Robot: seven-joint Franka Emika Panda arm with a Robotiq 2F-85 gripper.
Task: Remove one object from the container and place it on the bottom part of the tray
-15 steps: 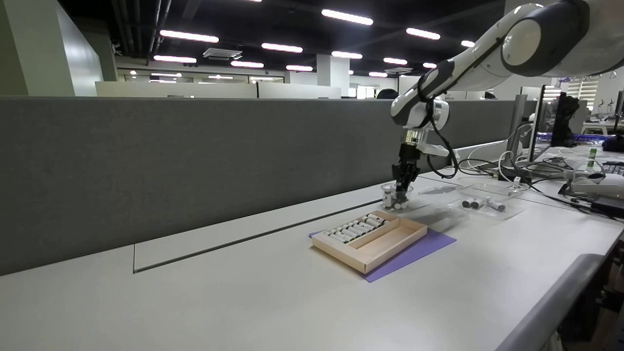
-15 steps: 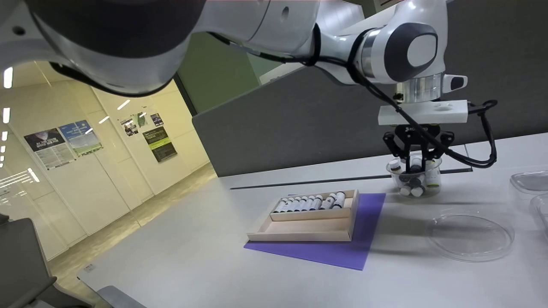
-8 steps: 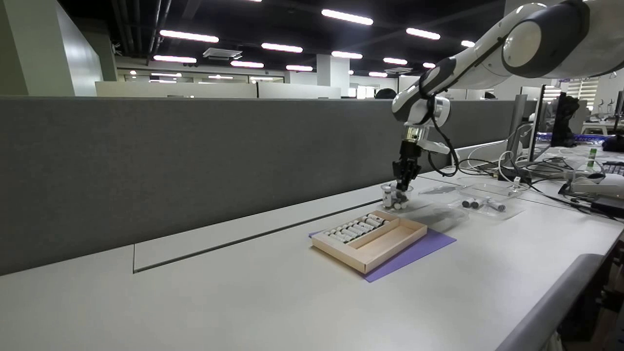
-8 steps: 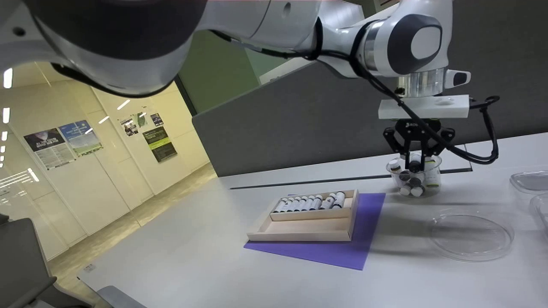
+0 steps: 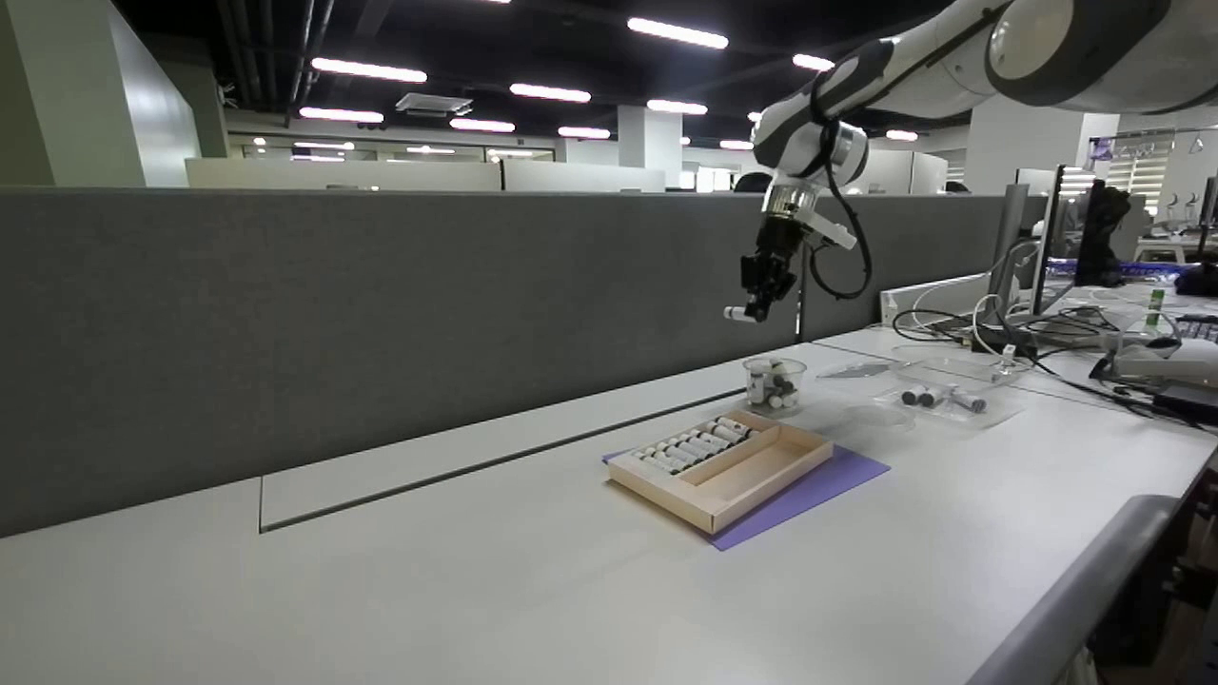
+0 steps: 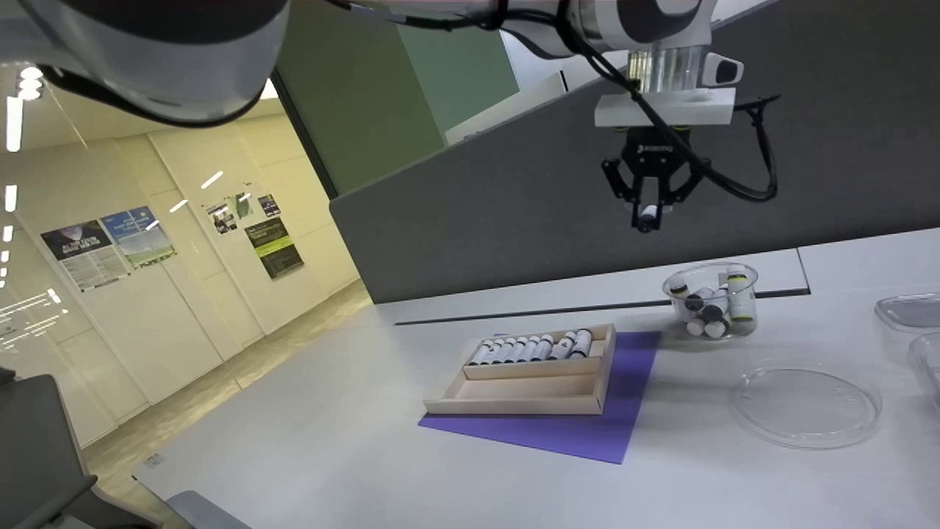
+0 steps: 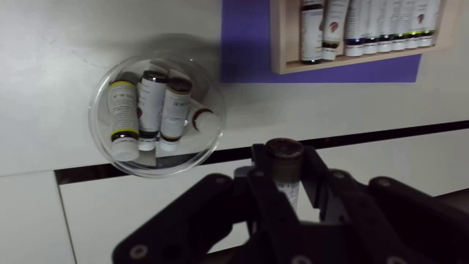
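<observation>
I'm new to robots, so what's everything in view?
Wooden tray: one, tan, on sheet
Sheet: one, purple, on desk
Tray vials: eight, white-labelled, lined up in tray
Cup: one, clear, near tray
Cup vials: several, white-labelled, inside
Round lid or dish: one, clear, on desk
Distant vials: several, greyish, along desk
Desk: one, white, underneath
Desk partition: one, grey, behind desk
Posters: several, multicoloured, on wall
Chair: at least one, grey, near desk
Ceiling lights: several, white, overhead
Robot arm: one, mostly white, above desk
Hand: one, black, above desk, holding one vial
</observation>
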